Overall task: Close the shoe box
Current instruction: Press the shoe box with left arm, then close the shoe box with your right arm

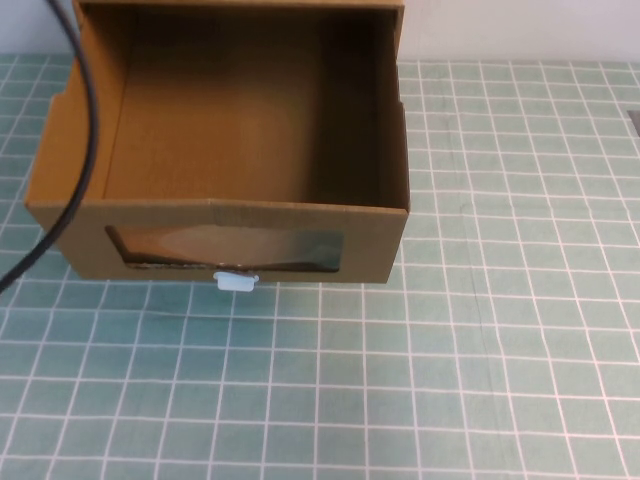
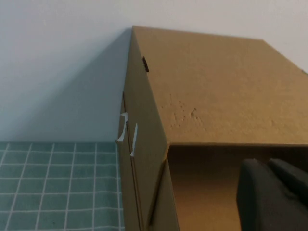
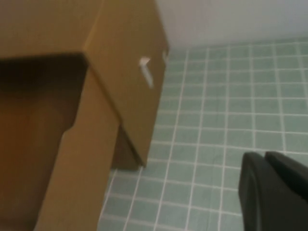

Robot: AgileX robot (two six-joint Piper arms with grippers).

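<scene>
Shoe box (image 1: 240,240) work is not finished: the drawer is pulled well out toward the near side of the green gridded mat (image 1: 450,380), and its bare cardboard floor lies open to the raised camera. Nearest of all is the drawer's front panel, with the clear window (image 1: 228,248) and, just below it, the small white pull tab (image 1: 236,283) at the panel's lower edge. Behind the panel the drawer's side walls run back to the outer sleeve (image 2: 216,82), which stands at the far side of the mat against the pale wall (the box sits left of centre on the table). A dark cable (image 1: 85,110) hangs across the box's left side.

Neither arm touches the box. The left gripper (image 2: 272,195) hovers off to the left of the box, out of the raised camera's view; the right gripper (image 3: 274,190) hangs over the bare mat just right of the box. Whether either gripper is open or shut cannot be told.

What remains, by my reading, is the whole push: the drawer must slide back until its front meets the sleeve.
</scene>
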